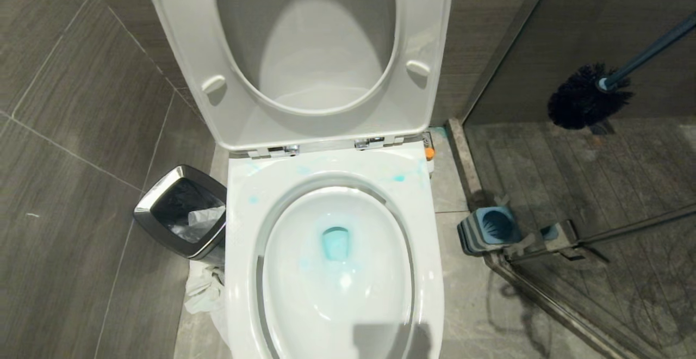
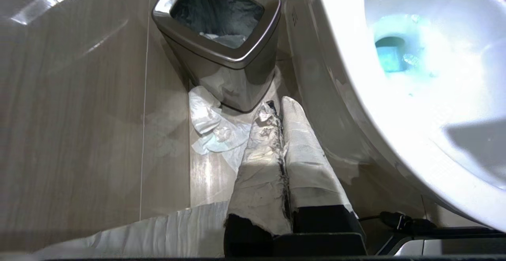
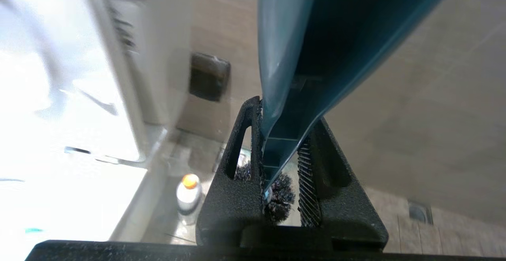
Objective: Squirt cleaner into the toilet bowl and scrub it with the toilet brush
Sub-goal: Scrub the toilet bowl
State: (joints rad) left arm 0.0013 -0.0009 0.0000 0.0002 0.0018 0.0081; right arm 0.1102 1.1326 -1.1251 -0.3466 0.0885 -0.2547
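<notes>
Grey floor tiles [image 1: 70, 196], white toilet bowl [image 1: 337, 272], steel-rimmed bin [image 1: 182, 209]

Cleaner [image 1: 429, 151] mostly behind toilet bowl [image 1: 239, 250]

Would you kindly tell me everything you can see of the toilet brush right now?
The toilet brush has a slim dark blue plastic handle ending in a round head of black bristles. It is out of its blue-and-grey holder, which stands on the floor to the right of the toilet bowl. The brush hangs in the air, head pointing down-left, off to the bowl's right. The right pincer is shut on the handle; nothing else touches it.
</notes>
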